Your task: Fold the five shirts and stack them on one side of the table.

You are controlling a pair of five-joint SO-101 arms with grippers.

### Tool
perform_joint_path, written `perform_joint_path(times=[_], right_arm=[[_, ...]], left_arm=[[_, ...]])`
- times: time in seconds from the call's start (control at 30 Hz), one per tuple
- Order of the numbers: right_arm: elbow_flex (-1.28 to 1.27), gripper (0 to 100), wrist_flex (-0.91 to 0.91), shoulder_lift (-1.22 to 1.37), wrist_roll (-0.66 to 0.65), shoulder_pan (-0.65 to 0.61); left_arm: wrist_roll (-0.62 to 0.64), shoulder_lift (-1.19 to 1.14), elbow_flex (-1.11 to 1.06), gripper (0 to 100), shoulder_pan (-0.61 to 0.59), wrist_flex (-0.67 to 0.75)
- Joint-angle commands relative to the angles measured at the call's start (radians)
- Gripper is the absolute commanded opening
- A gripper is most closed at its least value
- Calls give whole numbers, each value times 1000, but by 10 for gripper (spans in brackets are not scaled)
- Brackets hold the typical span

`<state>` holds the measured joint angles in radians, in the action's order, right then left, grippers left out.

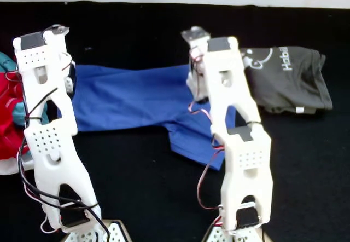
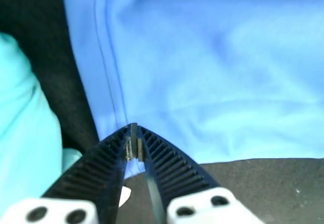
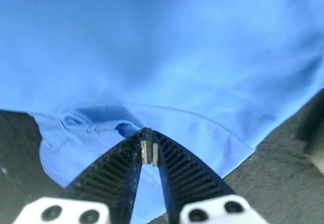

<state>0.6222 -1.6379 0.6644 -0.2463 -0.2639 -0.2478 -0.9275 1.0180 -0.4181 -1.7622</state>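
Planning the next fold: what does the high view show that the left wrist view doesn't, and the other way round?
The high view adds the grey shirt at the far right and a red shirt at the left edge. The left wrist view adds a close look at the left hand, shut on the hem of the blue shirt. Shared: the blue shirt, the teal shirt and the black table.

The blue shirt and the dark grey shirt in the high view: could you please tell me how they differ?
The blue shirt lies spread out mid-table; the dark grey shirt is a compact bundle beyond the right arm. The blue shirt looks plain; the dark grey shirt bears white print. The left gripper and right gripper are shut on the blue shirt; nothing touches the dark grey shirt. Both lie on the black table.
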Motion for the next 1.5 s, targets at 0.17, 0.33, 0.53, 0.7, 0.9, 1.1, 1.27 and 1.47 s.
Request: perform_joint_path(times=[0.17, 0.33, 0.53, 0.7, 0.9, 1.1, 1.27, 1.47], right_arm=[[-30, 6, -16, -79, -14, -15], [-30, 6, -85, -81, -14, -28], [-31, 6, -107, -79, -14, -71], [-33, 6, -101, -71, -11, -110], [-97, 6, -61, -73, -15, -114], [-283, 6, 107, -73, -15, -65], [-397, 6, 136, -85, -12, -130], [-407, 6, 61, -249, -9, -265]], left_arm=[[11, 2, -71, 8, -4, 209], [12, -111, -47, 8, 10, 394], [104, -127, 111, 8, 12, 414], [114, -128, 170, 8, 16, 493], [187, -119, 179, 8, 16, 376], [157, -122, 271, 8, 54, 98], [158, -119, 395, 8, 58, -23], [144, -120, 220, 8, 44, -21]])
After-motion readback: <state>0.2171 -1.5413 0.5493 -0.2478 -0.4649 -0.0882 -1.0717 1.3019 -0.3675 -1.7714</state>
